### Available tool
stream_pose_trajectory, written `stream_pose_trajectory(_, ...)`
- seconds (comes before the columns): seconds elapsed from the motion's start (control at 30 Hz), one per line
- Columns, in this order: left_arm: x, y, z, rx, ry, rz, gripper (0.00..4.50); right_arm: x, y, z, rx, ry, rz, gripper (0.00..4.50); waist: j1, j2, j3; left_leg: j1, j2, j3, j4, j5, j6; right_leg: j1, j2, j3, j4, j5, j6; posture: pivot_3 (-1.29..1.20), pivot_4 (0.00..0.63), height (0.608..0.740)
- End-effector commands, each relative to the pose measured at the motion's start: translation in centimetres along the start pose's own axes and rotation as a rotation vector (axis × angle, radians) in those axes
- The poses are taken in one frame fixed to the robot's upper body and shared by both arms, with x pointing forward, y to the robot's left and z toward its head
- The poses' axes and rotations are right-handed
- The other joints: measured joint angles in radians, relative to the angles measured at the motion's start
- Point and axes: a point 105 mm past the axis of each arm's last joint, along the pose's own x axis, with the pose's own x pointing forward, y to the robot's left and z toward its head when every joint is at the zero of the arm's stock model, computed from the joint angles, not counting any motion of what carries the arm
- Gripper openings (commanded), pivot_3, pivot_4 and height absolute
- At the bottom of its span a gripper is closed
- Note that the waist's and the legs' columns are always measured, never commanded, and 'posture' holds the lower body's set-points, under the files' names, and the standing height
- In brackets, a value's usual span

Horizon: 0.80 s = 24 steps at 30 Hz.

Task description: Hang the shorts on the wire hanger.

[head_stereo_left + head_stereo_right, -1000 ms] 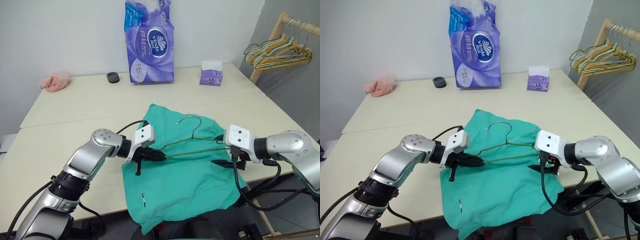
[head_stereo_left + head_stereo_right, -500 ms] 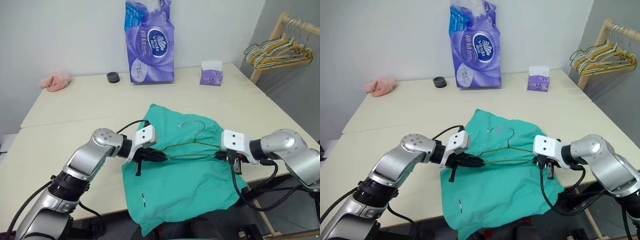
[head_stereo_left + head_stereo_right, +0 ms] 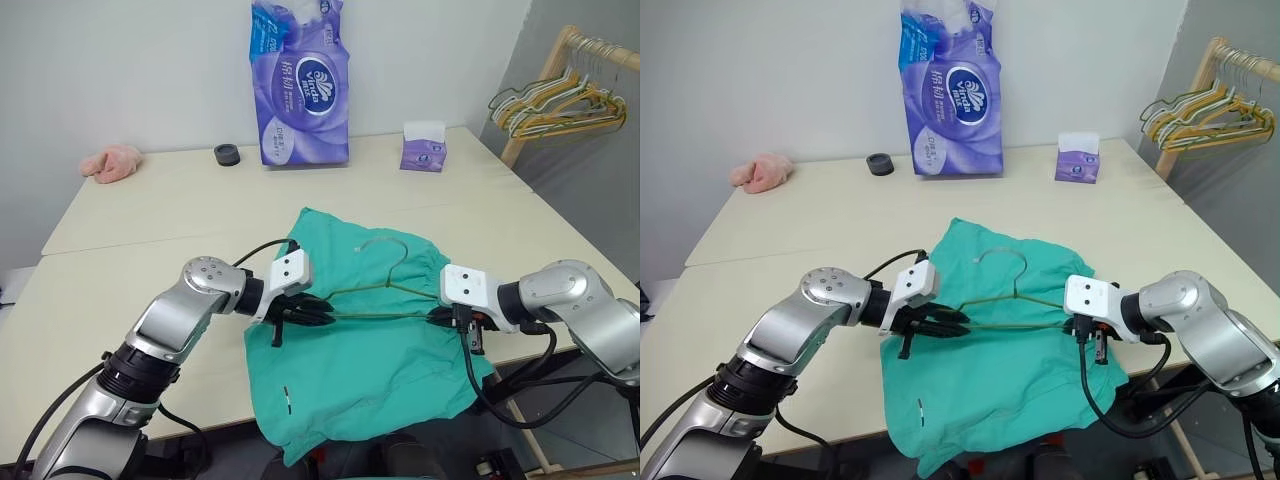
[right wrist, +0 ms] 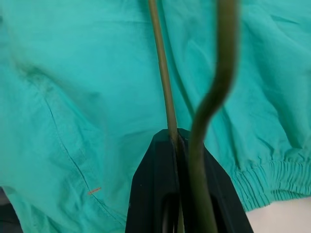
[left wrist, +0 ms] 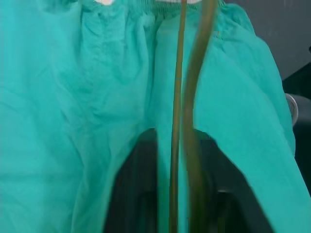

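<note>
Purple tissue pack (image 3: 300, 85) at the table's (image 3: 150, 210) far edge carries a round logo with Chinese print; the characters are too small to read. Small purple box (image 3: 422, 148) to its right, writing unreadable.

Shorts (image 3: 370, 360) lie flat on the near table edge, waistband toward the right, legs toward the left. Hanger (image 3: 385, 290) is held above the shorts, long axis running left to right between the two grippers, hook pointing to the far edge.

Left gripper (image 3: 318, 313): fingers parted, wire passing between them at the hanger's left corner. Right gripper (image 3: 442, 315): fingers pressed together on the wire at the right corner
</note>
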Motion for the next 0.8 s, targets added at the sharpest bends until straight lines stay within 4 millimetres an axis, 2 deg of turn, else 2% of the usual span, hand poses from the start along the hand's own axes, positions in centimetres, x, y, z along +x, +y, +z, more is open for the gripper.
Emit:
stream_pose_trajectory(0.03,0.1,-0.6,1.7,0.055,-0.056,-0.028,2.19,-0.4,-0.3,1.3,-0.046,-0.041,-0.023,0.0,0.001,0.0,0.0,0.0,0.0,0.0,0.0,0.0,0.0,0.0,0.0,0.0,0.0,0.0,0.0,-0.1,0.047,0.74)
stream_pose_trajectory(0.2,0.0,-0.4,1.7,0.074,-0.066,-0.009,3.65,-0.5,-0.3,1.2,-0.047,-0.04,-0.024,0.0,0.001,0.0,0.0,0.0,0.0,0.0,0.0,0.0,0.0,0.0,0.0,0.0,0.0,0.0,0.0,-0.1,0.048,0.74)
stream_pose_trajectory(0.5,-0.8,0.8,1.8,0.064,-0.093,0.07,3.65,-1.1,-0.7,0.1,-0.023,-0.016,-0.043,0.0,0.004,0.0,0.0,0.0,0.0,0.0,0.0,0.0,0.0,0.0,0.0,0.0,0.0,0.0,0.0,-0.09,0.048,0.74)
stream_pose_trajectory(0.8,-1.5,2.7,2.3,0.066,-0.145,0.206,3.65,-2.9,-1.3,-2.8,0.076,0.036,-0.119,0.0,0.02,0.0,0.0,0.0,0.0,0.0,0.0,0.0,0.0,0.0,0.0,0.0,0.0,0.0,0.0,-0.08,0.049,0.74)
